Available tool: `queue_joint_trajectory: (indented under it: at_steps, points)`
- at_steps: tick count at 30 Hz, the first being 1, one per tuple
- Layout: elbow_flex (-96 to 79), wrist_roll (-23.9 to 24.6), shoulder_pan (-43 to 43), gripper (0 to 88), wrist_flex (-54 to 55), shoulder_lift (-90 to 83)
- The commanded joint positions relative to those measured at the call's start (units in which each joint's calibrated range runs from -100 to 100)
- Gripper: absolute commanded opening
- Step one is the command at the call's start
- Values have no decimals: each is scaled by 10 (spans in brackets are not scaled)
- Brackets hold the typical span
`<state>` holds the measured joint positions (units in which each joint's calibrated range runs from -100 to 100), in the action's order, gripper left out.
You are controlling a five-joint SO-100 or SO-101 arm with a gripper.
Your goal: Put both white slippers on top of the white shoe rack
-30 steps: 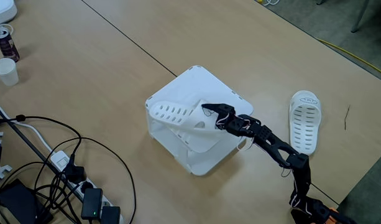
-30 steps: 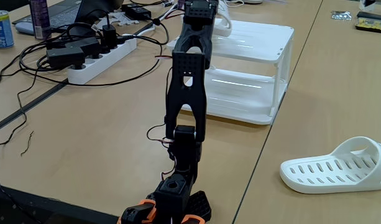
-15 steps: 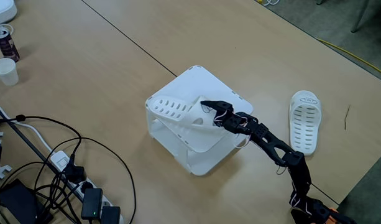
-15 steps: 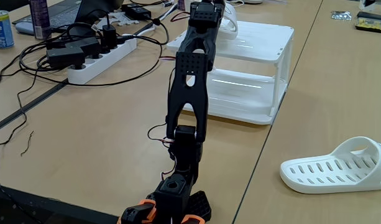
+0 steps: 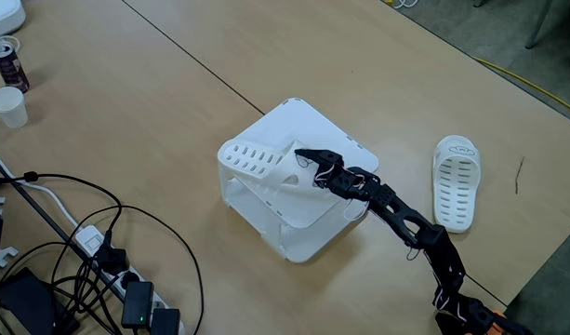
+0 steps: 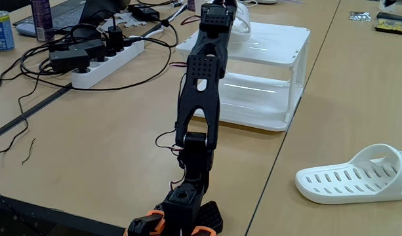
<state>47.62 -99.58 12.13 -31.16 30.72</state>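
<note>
One white slipper (image 5: 252,160) lies tilted on the flat top of the white shoe rack (image 5: 308,126), its perforated sole pointing left. My gripper (image 5: 301,158) is shut on its strap end near the middle of the rack top. In a fixed view from behind the arm (image 6: 199,85), the rack (image 6: 273,39) stands beyond it, and a bit of the held slipper's strap (image 6: 242,26) shows beside the wrist. The other white slipper (image 5: 455,186) lies flat on the table to the right of the rack, also at the lower right (image 6: 358,177).
A tangle of black cables and a power strip (image 5: 136,302) fills the lower left. A white cup (image 5: 7,105) and a can (image 5: 6,60) stand far left. The table's edge runs diagonally at the right. A white power strip (image 6: 102,65) lies left of the rack.
The gripper has pushed the held slipper slightly left across the rack top, and the slipper now lies flatter. The other slipper has not moved.
</note>
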Motion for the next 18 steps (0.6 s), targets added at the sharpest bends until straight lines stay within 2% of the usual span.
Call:
queue_joint_trajectory:
  at_steps: [1, 5, 10, 18]
  points:
    - [39, -4, 16, 107, 8, -11]
    - [39, -4, 28, 175, 8, -11]
    - [23, -4, 30, 182, 8, -15]
    - [2, -4, 27, 277, 7, -19]
